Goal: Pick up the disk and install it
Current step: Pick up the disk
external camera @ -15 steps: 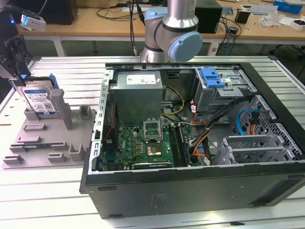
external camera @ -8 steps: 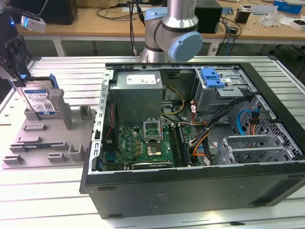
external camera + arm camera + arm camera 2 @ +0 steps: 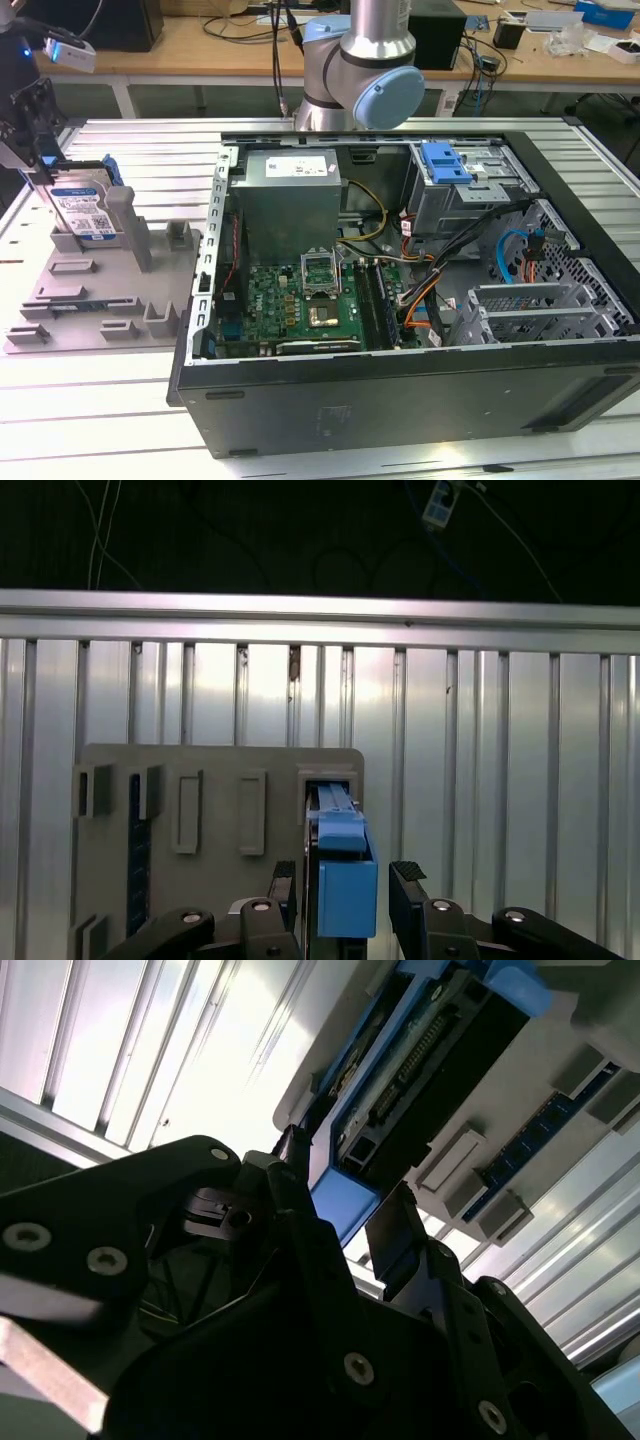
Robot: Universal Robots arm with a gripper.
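Observation:
The disk (image 3: 84, 211), a silver drive with a blue-and-white label in a blue carrier rail, stands on edge in a slot of the grey fixture plate (image 3: 100, 292) at the exterior view's left. My gripper (image 3: 42, 160) is over its top end. In both wrist views the blue rail end (image 3: 346, 885) (image 3: 343, 1210) sits between my two black fingers. The gripper (image 3: 345, 878) (image 3: 342, 1205) is open, and a narrow gap shows between one finger (image 3: 405, 880) and the rail.
An open computer case (image 3: 400, 390) lies to the exterior view's right of the plate, with a motherboard, cables and a drive cage holding a blue bracket (image 3: 446, 163). The arm's base (image 3: 360, 70) stands behind the case. The table is ribbed aluminium (image 3: 500, 780).

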